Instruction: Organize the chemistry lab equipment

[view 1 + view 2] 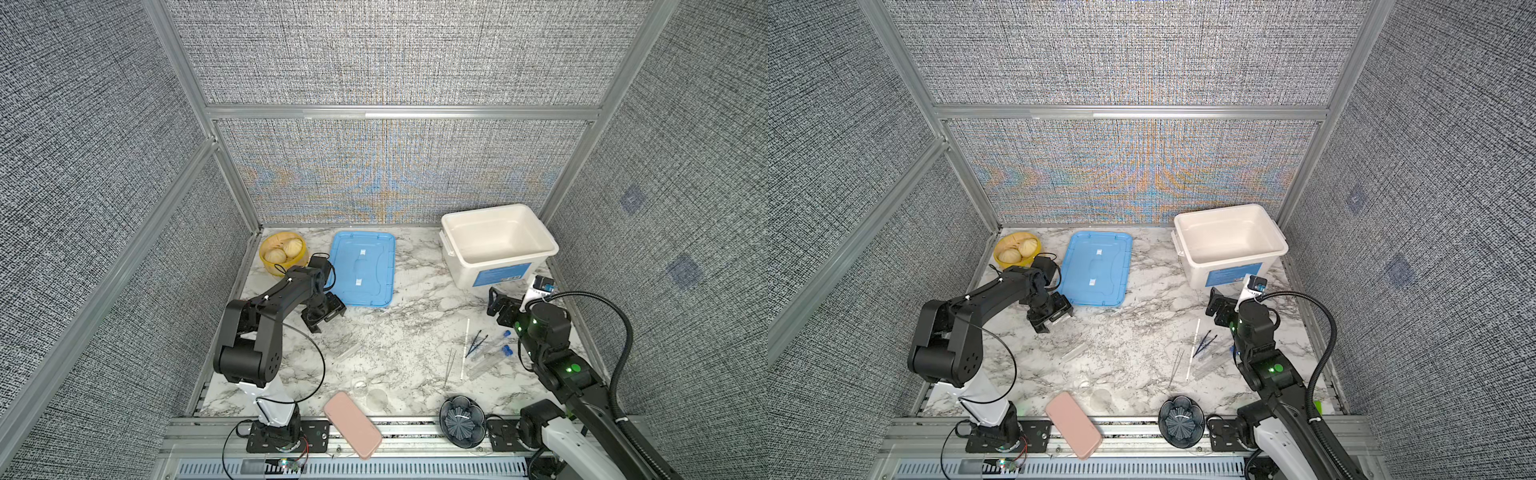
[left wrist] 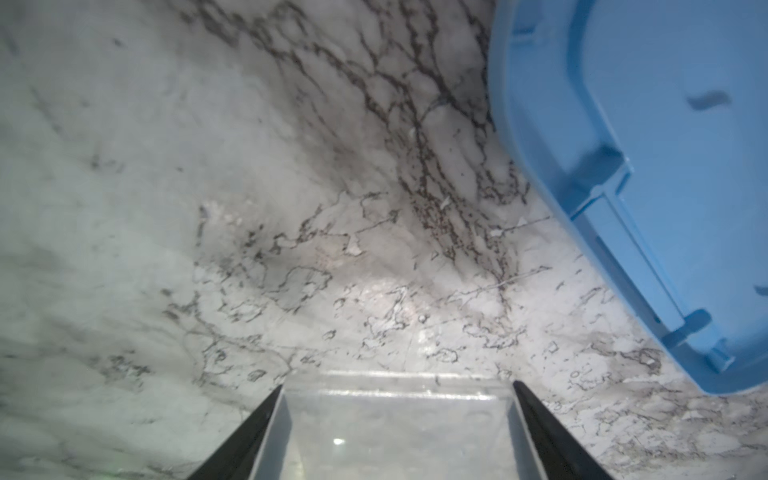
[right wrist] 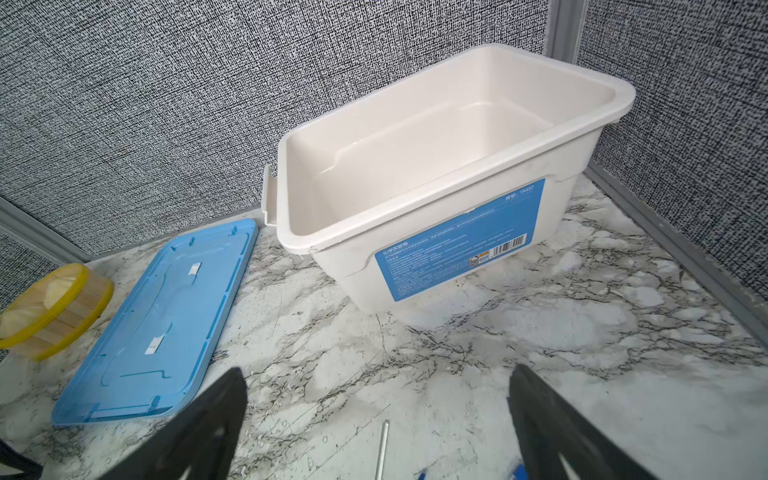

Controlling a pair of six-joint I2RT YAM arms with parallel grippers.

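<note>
Starting with the marble table, you have the white bin at the back right, its blue label carrying Chinese print and a barcode (the small code is too blurred to read). Left of it lies the blue lid. Your left gripper clamps a clear container beside that lid. Your right gripper hangs spread and empty. The capped tubes, blue tweezers, silver tweezers and white stick lie together on the table by the right arm.
</note>
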